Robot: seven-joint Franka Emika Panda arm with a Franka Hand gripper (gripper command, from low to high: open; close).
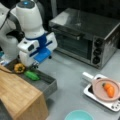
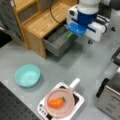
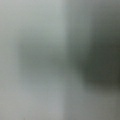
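The white and blue hand of my arm [image 1: 37, 48] hangs over an open grey drawer [image 1: 47, 83] at a front view's left. My gripper [image 1: 35, 65] points down at the drawer's edge, near a green vegetable [image 1: 32, 75] and to the right of a yellow pepper [image 1: 19, 68]. Seen from the opposite side, a black fingertip shows below the hand [image 2: 83, 23], and only a bit of the green vegetable [image 2: 68, 35] shows in the drawer [image 2: 56, 45]. The wrist view is a grey surface with a darker patch at its right.
The drawer belongs to a wooden cabinet [image 1: 17, 95] [image 2: 42, 20]. A steel toaster oven [image 1: 85, 35] stands at the back. A carrot [image 1: 109, 90] [image 2: 56, 102] lies in a pink pan [image 1: 98, 93] on a small white hob. A teal bowl [image 2: 27, 75] sits on the grey table.
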